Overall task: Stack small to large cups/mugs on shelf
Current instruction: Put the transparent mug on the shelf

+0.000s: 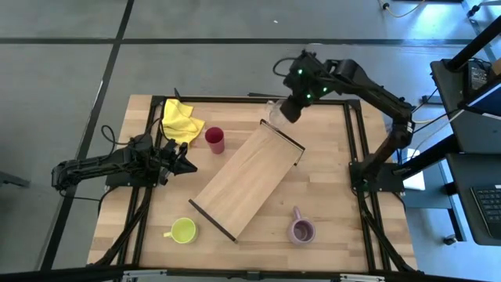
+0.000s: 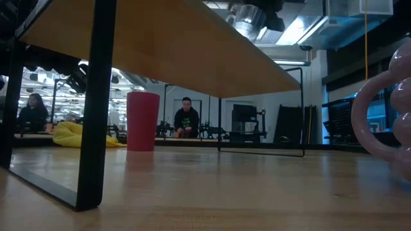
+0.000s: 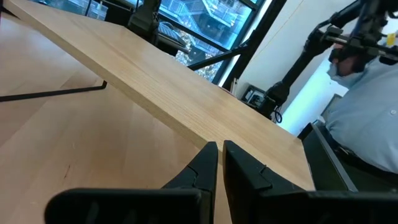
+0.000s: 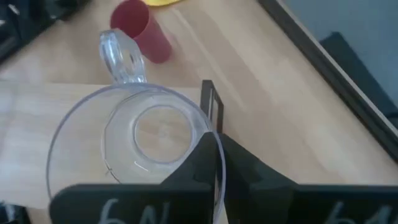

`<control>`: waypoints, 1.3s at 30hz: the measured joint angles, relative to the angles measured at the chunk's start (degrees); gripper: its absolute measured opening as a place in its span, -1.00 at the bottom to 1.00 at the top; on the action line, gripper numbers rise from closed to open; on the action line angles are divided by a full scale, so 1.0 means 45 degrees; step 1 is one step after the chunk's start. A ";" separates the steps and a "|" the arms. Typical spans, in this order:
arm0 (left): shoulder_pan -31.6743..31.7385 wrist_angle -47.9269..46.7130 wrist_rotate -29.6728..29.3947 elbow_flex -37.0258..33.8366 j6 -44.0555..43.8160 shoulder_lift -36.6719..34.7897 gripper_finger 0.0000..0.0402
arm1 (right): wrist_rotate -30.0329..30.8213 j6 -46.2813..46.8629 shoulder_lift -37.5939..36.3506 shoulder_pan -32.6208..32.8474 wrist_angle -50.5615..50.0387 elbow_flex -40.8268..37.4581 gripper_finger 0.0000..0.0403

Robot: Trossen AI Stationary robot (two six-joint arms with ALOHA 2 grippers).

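Note:
My right gripper point(image 1: 286, 110) is shut on a clear glass mug point(image 4: 137, 143), high above the far end of the light-wood shelf point(image 1: 246, 178), which lies slantwise across the table. The mug also shows in the low view point(image 2: 247, 19). The dark red tumbler point(image 1: 214, 139) stands upright left of the shelf. The lime-yellow mug point(image 1: 183, 230) stands near the front left and the lilac mug point(image 1: 300, 230) at the front right. My left gripper point(image 1: 188, 160) is shut and empty, low over the table, to the front left of the tumbler. My right gripper pinches the clear mug's rim point(image 4: 216, 152) on the side away from the handle point(image 4: 121, 56), one finger inside the mug and one outside. The fingers come from above, pointing down. The mug hangs clear of the shelf, its mouth up.
A crumpled yellow cloth point(image 1: 180, 120) lies at the table's far left, behind the tumbler. Thin dark rails point(image 1: 283, 135) stand at the shelf's short ends. People point(image 2: 186, 119) show in the room beyond the table. The shelf's front end lies between the two front mugs.

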 joint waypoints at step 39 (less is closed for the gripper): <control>0.0005 0.0002 0.0000 0.0000 0.0005 0.0002 -0.91 | 0.4178 0.8901 0.1685 0.5254 -0.2012 -0.0034 -0.94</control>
